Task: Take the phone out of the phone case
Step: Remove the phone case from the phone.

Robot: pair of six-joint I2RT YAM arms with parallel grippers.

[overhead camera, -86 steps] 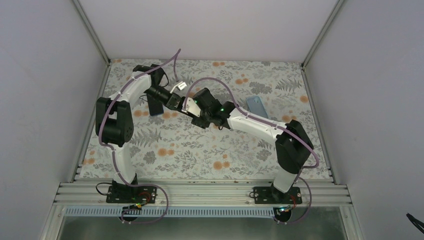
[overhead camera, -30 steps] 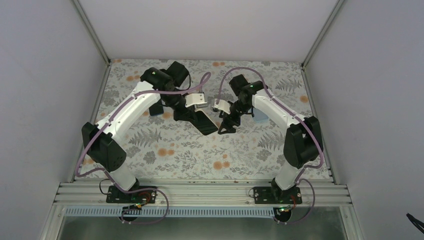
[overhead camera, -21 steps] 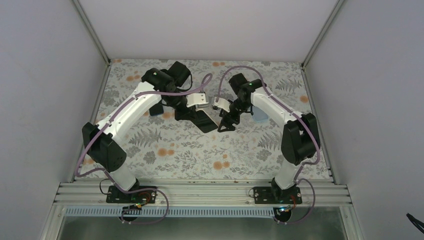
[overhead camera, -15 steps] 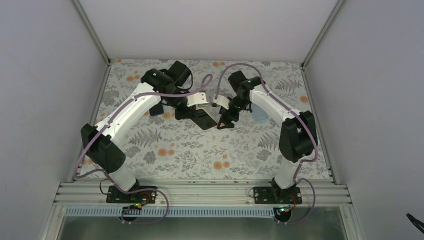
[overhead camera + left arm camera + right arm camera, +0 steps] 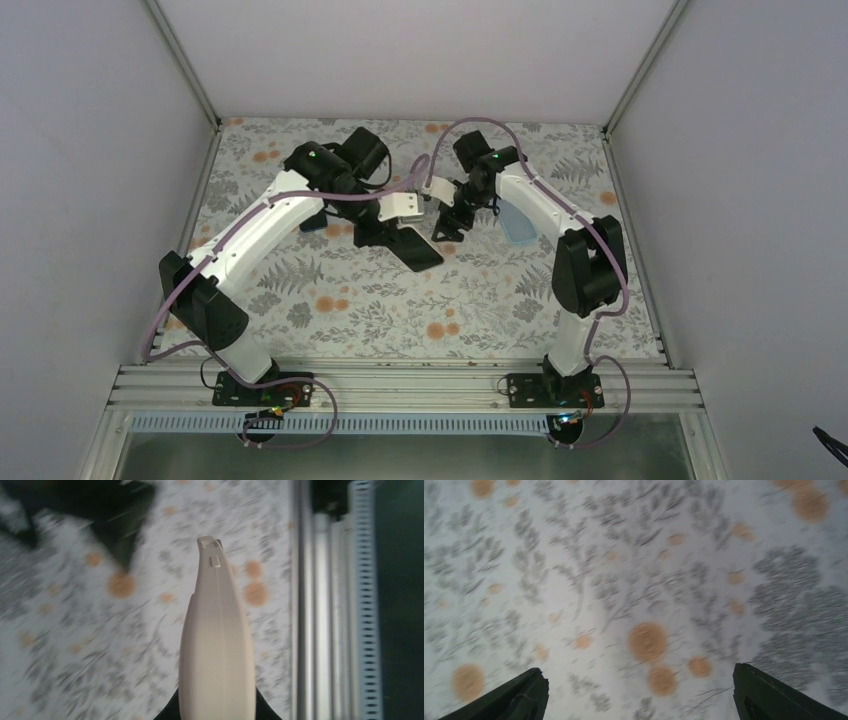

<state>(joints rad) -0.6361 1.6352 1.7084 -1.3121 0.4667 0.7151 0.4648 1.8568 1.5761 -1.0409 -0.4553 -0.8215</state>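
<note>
My left gripper (image 5: 380, 232) is shut on a flat black phone (image 5: 418, 249) and holds it tilted above the middle of the table. In the left wrist view the phone (image 5: 217, 645) shows edge-on as a cream slab between the jaws of the left gripper (image 5: 217, 714). My right gripper (image 5: 446, 222) is open and empty just right of the phone, apart from it; its fingers (image 5: 504, 700) stand wide over bare cloth. A light blue phone case (image 5: 514, 224) lies on the table beside the right arm.
A floral cloth (image 5: 400, 310) covers the table. A blue object (image 5: 312, 223) lies partly hidden under the left arm. Grey walls close the back and sides. A metal rail (image 5: 400, 385) runs along the near edge and also shows in the left wrist view (image 5: 320, 605).
The arms, close together 2.9 s ago, have parted only a little. In the last second the right gripper moved back and away from the phone; the left gripper kept the phone and shifted slightly right.
</note>
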